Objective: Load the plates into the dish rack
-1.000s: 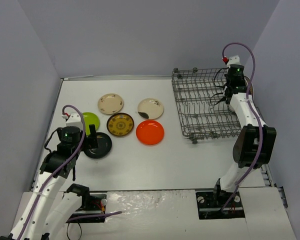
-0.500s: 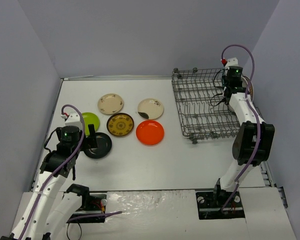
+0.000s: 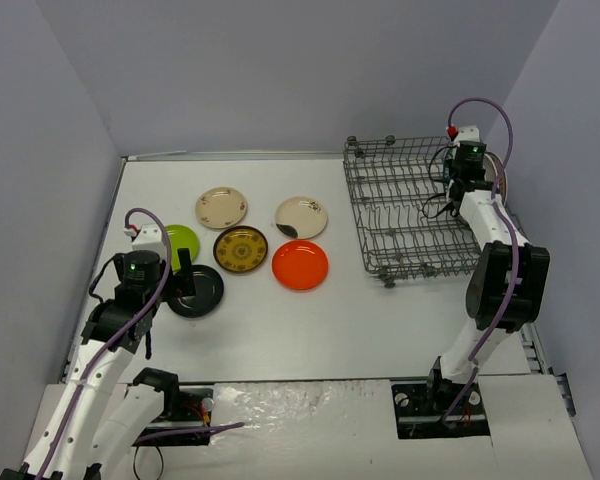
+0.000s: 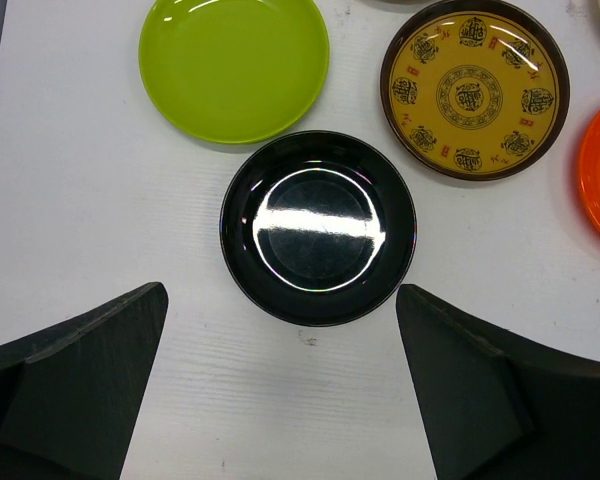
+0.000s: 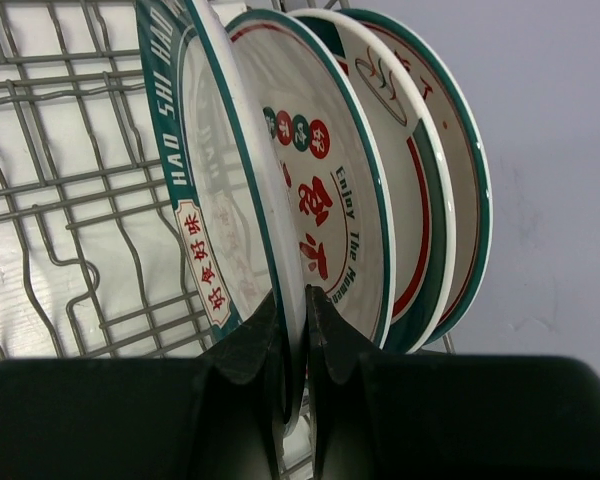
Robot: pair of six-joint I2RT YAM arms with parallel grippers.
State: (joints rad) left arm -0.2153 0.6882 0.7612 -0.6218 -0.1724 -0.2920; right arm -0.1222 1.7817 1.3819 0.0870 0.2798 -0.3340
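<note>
My right gripper (image 5: 295,300) is shut on the rim of a white plate with a green lettered rim (image 5: 205,200), held upright in the grey wire dish rack (image 5: 70,180). Three more green-rimmed white plates (image 5: 330,180) stand on edge just behind it. In the top view this gripper (image 3: 454,190) is at the right side of the rack (image 3: 400,215). My left gripper (image 4: 280,300) is open, hovering over the near edge of a black plate (image 4: 318,228) that lies flat on the table; it also shows in the top view (image 3: 196,290).
On the table lie a lime-green plate (image 3: 180,240), a brown and yellow patterned plate (image 3: 240,247), an orange plate (image 3: 300,264) and two cream plates (image 3: 221,207) (image 3: 301,217). Grey walls enclose the table on three sides.
</note>
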